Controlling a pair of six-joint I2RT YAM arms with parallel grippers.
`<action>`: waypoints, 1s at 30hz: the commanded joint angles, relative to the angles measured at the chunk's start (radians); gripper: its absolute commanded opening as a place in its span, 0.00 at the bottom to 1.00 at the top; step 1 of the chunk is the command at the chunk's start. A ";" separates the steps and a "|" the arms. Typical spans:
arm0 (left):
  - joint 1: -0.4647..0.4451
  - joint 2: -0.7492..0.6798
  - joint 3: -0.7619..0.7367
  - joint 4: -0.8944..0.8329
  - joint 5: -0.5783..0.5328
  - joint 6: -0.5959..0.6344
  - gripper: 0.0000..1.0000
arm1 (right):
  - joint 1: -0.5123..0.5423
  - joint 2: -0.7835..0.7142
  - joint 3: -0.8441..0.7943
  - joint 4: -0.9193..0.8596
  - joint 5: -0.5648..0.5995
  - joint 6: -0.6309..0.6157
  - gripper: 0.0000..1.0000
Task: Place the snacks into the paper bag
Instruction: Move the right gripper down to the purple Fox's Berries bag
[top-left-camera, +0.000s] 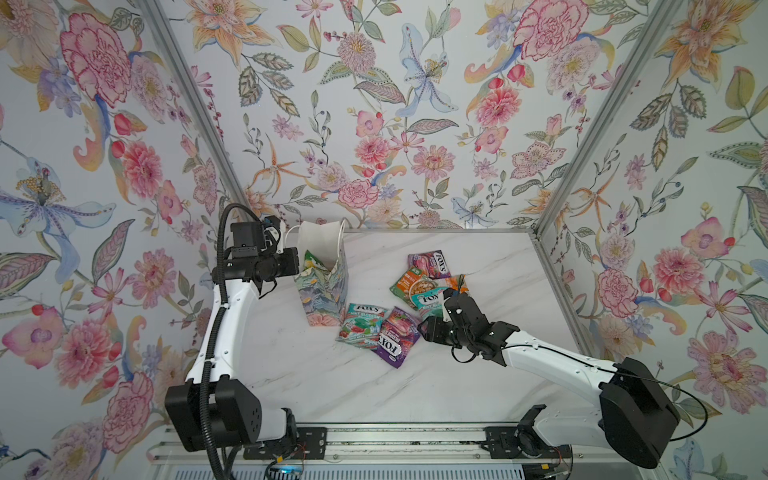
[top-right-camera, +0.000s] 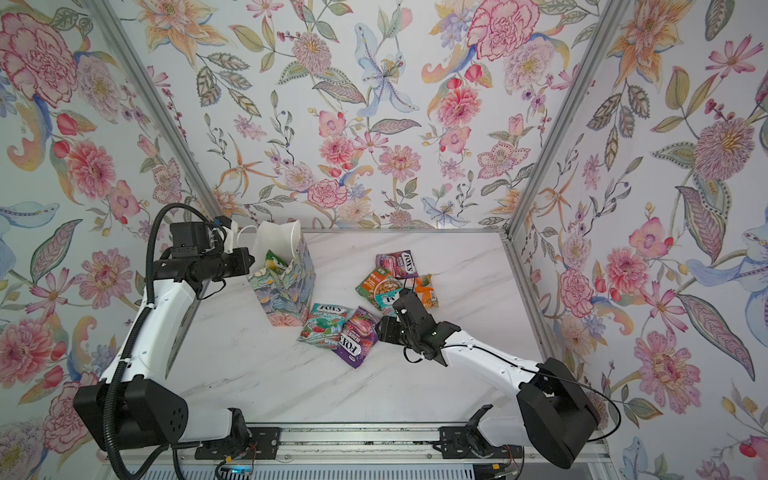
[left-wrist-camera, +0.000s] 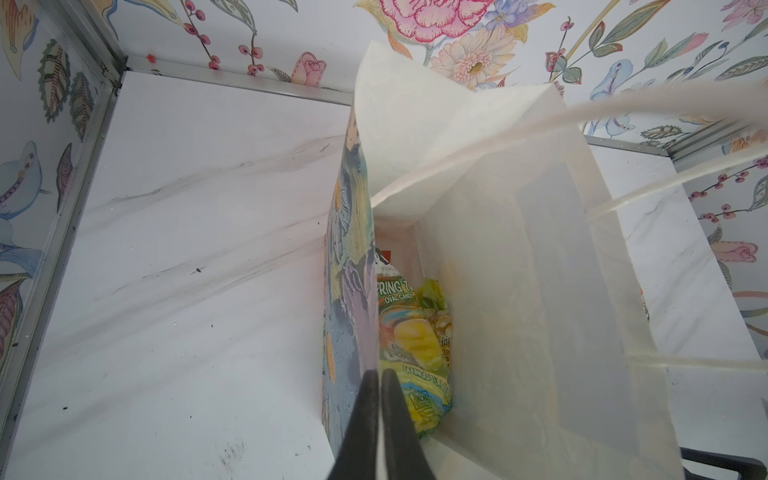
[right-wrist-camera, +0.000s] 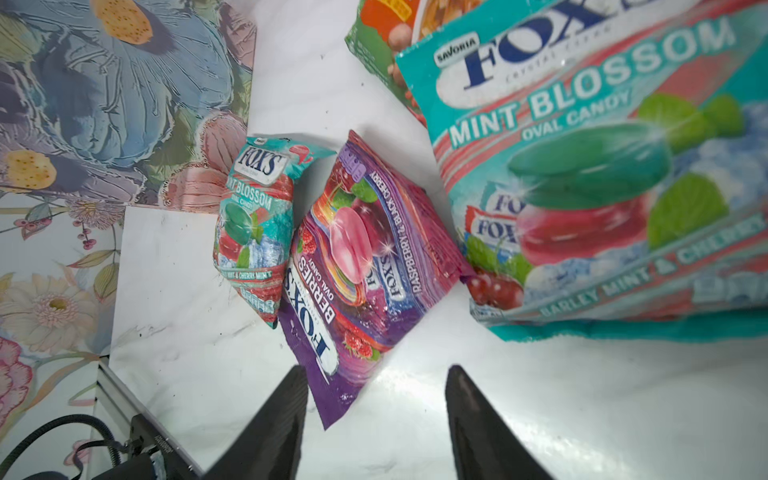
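Green-yellow packet (left-wrist-camera: 415, 328) half hidden behind paper bag (left-wrist-camera: 519, 270) wall; cord handle (left-wrist-camera: 623, 111) blurred, cut by edge. Near teal packet (right-wrist-camera: 582, 166) cut off; orange packet (right-wrist-camera: 374, 25) mostly covered.

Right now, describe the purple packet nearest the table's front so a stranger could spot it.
Find the tall floral paper bag at the back left of the table. By its foot, to the right, lie a teal packet and, touching it, the purple FOX'S Berries packet. Unlike the other purple packet, farther back, it lies nearest the front edge.
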 joint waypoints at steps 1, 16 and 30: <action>-0.005 0.016 -0.001 0.006 0.023 -0.004 0.02 | 0.003 0.026 -0.026 0.105 -0.044 0.078 0.54; -0.006 -0.012 -0.025 0.014 0.047 -0.015 0.02 | -0.058 0.134 -0.101 0.288 -0.095 0.126 0.52; -0.006 -0.022 -0.029 0.014 0.046 -0.017 0.02 | -0.076 0.304 -0.092 0.478 -0.154 0.187 0.52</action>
